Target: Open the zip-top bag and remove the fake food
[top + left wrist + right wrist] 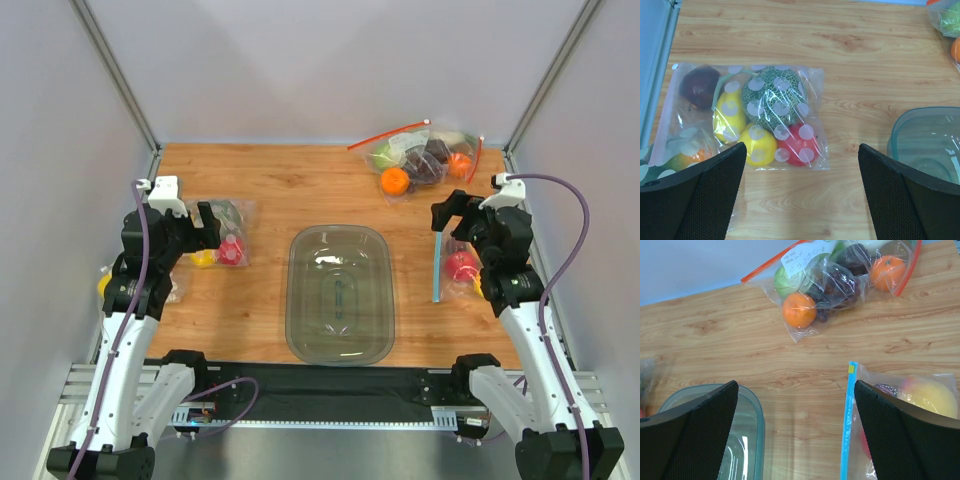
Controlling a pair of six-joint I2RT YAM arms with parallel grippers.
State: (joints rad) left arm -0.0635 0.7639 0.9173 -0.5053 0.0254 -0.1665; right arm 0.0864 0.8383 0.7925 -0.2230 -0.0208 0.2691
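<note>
Nearest the arm bases, a clear tinted tub (pixel 340 292) sits in the middle of the wooden surface (pixel 290 180) with nothing in it.

To its right lies the zip-top bag (pixel 462 270), its blue zip strip (pixel 437 268) on the side facing the tub and running near to far. The right wrist view shows the strip (pixel 846 425) lying straight and flat, so the mouth looks sealed. The fake food is inside. A red fruit (pixel 461 265) shows from above, and the wrist view shows a yellow-orange fruit (pixel 929 395) beside a dark one (pixel 885 388). The rest is hidden behind the finger.

The right hand (pixel 450 215) hangs over the far end of this bag. Its jaws are spread wide, hold nothing, and look clear of the plastic.

Across the tub, the left hand (pixel 205 225) is just as wide open and empty. It is poised over a dotted clear bag (pixel 745 115) of other fruit at the left edge, which is not the bag the task names.

Farthest off, near the back wall, a larger bag with red zip strips (pixel 425 160) holds an orange, grapes and a green fruit.

Judged from this, the task has not begun. The bag has not been gripped, its zip is unopened, and no fruit is out. What is left is pinning the bag, parting the strip and lifting out each piece.
</note>
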